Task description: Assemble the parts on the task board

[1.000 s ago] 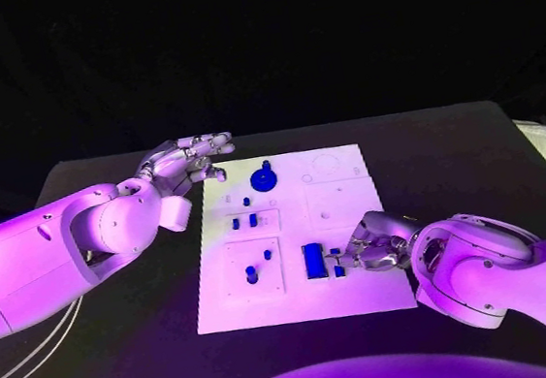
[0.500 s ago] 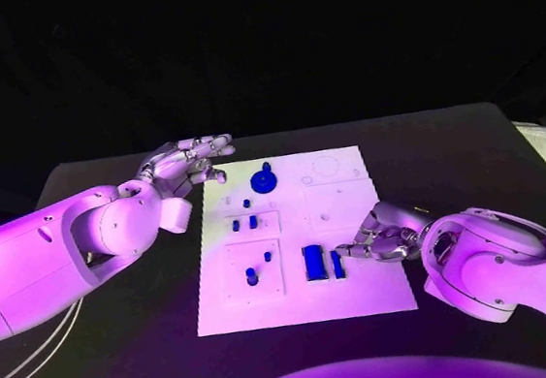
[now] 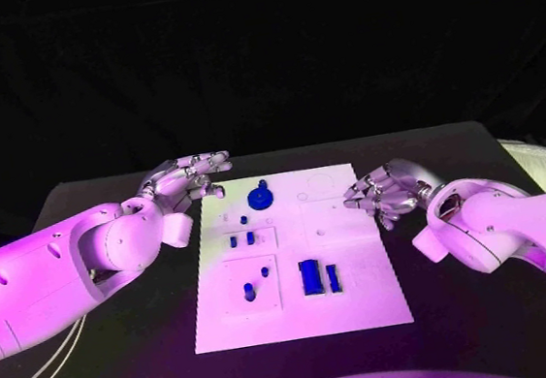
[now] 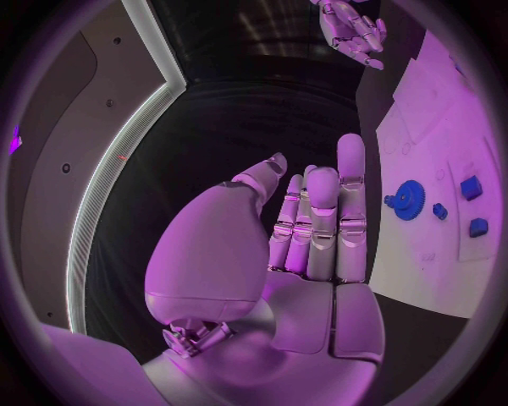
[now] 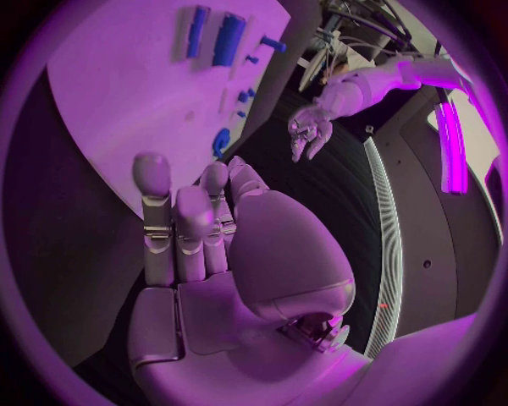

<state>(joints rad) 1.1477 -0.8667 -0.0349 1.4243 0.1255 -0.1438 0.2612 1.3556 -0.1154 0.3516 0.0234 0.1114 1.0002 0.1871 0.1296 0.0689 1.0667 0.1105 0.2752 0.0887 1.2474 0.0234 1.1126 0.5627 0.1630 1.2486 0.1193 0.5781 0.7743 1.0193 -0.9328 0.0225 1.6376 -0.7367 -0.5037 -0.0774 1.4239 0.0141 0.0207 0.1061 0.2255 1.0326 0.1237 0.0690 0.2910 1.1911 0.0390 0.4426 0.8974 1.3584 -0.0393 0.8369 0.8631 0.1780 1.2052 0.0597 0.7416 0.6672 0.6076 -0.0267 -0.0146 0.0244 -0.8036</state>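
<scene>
Both hands hold nothing. In the head view the left hand (image 3: 191, 178) hangs at the upper left corner of the white board (image 3: 363, 302), a little left of the picture's middle, with its fingers loosely bent and apart. The left wrist view shows the same hand (image 4: 312, 228) with the fingers straight, side by side, and an empty palm. The right hand (image 3: 385, 192) is at the board's right edge, right of the picture's middle; its fingers are curled in a little but they close on no part. In the right wrist view its fingers (image 5: 174, 224) stand straight and the palm is bare.

On the board the blue parts lie well apart from both hands. A round gear (image 3: 261, 195) sits near the top edge of the board, just beside the left hand. Below it are two small blocks (image 3: 242, 239) side by side. In the lower half two small pegs (image 3: 255, 283) stand to the left, and two long bars (image 3: 319, 277) lie upright next to each other, near the board's middle. The board rests on the black table (image 3: 477, 302).
</scene>
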